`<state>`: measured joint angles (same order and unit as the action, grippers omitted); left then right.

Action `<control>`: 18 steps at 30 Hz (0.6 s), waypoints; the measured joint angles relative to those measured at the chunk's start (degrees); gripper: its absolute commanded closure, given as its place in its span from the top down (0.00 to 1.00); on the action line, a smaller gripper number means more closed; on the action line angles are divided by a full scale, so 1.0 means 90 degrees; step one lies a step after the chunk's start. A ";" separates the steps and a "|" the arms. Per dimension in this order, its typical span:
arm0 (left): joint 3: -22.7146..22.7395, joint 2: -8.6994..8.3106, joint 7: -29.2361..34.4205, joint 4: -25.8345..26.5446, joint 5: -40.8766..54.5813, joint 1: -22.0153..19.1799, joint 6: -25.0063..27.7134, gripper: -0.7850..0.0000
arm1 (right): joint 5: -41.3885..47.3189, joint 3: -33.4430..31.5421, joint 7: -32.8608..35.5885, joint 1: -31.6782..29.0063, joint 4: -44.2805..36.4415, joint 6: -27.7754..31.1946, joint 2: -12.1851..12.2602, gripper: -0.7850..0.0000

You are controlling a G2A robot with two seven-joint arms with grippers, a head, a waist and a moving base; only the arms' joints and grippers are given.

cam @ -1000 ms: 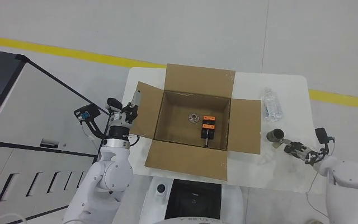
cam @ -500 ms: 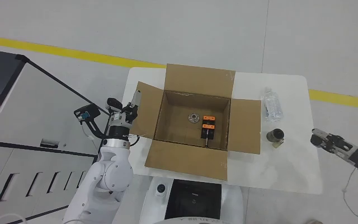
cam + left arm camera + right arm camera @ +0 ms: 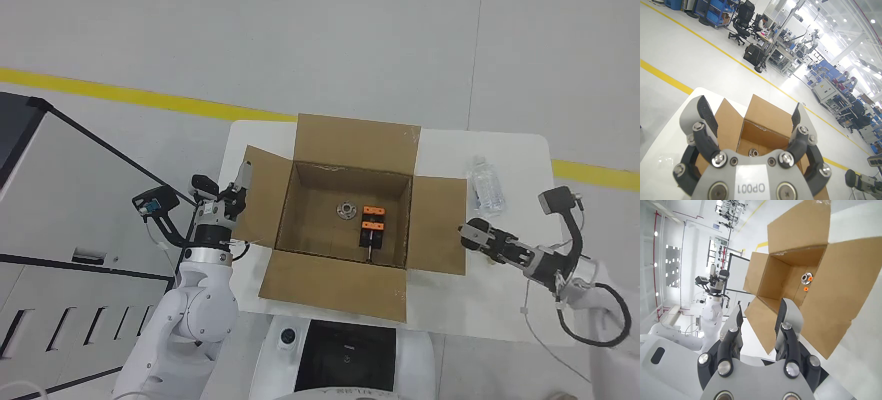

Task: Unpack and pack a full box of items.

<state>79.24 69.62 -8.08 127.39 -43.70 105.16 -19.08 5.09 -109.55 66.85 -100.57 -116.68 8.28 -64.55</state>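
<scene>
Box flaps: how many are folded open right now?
4: far flap away from the robot, near flap toward it, left flap on its left, right flap on its right. None seems hidden.

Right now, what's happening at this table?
Looks like mid-unpack. The cardboard box sits open mid-table with a metal flange and an orange-black part inside. A water bottle lies out on the table. Both grippers are open and empty: the left gripper beside the box's left flap, the right gripper at its right flap.
</scene>
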 measured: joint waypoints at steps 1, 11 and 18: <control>0.0000 0.0000 0.0000 0.0000 0.0000 0.0000 0.0000 1.00 | 0.0006 -0.0008 0.0003 0.0001 -0.0002 0.0001 0.0000 0.46; 0.0000 0.0000 0.0000 0.0000 0.0000 0.0000 0.0000 1.00 | 0.0033 -0.0003 -0.0013 0.0018 -0.0033 0.0020 -0.0003 0.40; 0.0000 0.0000 0.0000 0.0000 0.0000 0.0000 0.0000 1.00 | -0.0620 0.1358 0.0053 0.1443 -0.0621 0.0423 0.0063 0.38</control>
<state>79.24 69.62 -8.08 127.39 -43.70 105.16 -19.08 -0.49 -97.32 67.33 -87.58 -122.27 12.09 -63.99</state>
